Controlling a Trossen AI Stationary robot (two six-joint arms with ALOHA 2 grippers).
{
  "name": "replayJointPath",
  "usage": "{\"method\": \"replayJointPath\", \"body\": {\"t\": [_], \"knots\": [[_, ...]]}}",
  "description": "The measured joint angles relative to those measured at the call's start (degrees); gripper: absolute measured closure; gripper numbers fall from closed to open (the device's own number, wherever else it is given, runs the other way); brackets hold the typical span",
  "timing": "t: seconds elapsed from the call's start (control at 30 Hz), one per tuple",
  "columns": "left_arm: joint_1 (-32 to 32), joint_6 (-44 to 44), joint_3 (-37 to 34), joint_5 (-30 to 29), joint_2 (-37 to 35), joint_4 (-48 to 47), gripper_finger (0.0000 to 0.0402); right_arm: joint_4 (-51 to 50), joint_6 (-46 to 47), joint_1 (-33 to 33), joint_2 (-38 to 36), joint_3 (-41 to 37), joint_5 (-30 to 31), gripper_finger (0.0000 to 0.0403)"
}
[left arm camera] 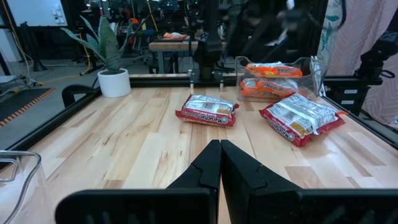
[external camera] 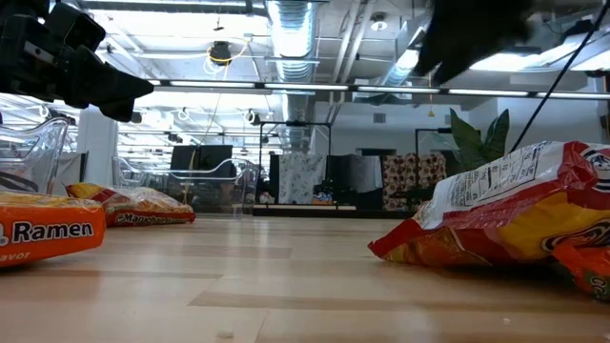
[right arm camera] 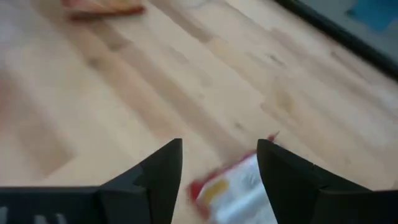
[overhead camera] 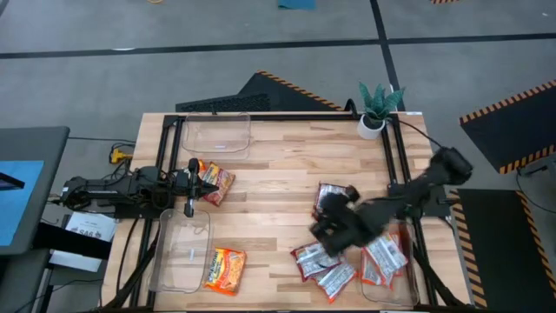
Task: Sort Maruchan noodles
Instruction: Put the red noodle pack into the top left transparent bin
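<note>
Right jaws (right arm camera: 219, 163) part open over a silver packet (right arm camera: 239, 190); left jaws (left arm camera: 220, 163) closed.

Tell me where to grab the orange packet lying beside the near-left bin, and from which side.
Probably from straight above, pinching across a short crimped end. The orange packet lies flat on the wood, its long side touching the near-left bin, so the side away from the bin is freer. The left gripper, shut, is the closer one; the right gripper is open over a silver packet.

"Ramen" on orange packet (external camera: 43, 233), "Maruchan" on silver packet (left arm camera: 207, 112)
</note>
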Motion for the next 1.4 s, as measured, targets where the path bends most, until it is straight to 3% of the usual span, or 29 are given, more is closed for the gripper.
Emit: {"method": "replayJointPath", "body": {"t": [0.3,0.43,0.6,0.77,0.97,1.03,1.1,1.23,1.4], "knots": [[0.00,7.46,-0.01,-0.15,-0.01,0.01,0.0401,13.64,-18.03,-12.31,10.80,-0.06,-0.20,0.0174],[0.01,5.88,-0.01,-0.09,-0.02,0.01,0.0401,13.92,-19.52,-13.99,10.78,-0.09,1.42,0.0174],[-0.01,-2.29,-0.01,-0.07,-0.02,0.01,0.0401,16.64,-19.51,-13.89,6.01,-3.48,6.40,0.0175],[0.01,-6.29,-0.01,-0.07,0.00,0.01,0.0402,39.88,-23.69,-12.70,-2.76,-19.44,4.59,0.0175],[-0.01,-5.95,-0.01,-0.42,-0.02,0.14,0.0401,94.50,-44.93,-15.81,-7.66,-38.74,-13.42,0.0175],[-0.01,-5.19,-0.01,-2.17,0.00,0.81,0.0401,106.28,-48.03,-17.80,-6.86,-42.05,-17.03,0.0175],[-0.01,-7.17,-0.01,-4.96,-0.02,1.36,0.0402,111.59,-48.41,-19.50,-5.89,-43.35,-18.05,0.0175],[0.01,-11.64,1.13,-9.10,1.49,-1.44,0.0386,111.76,-47.89,-21.57,-3.54,-43.09,-18.10,0.0175],[-0.01,-16.04,4.72,-11.20,7.46,-3.98,0.0315,111.41,-46.48,-21.78,0.67,-41.82,-18.66,0.0175]]}}
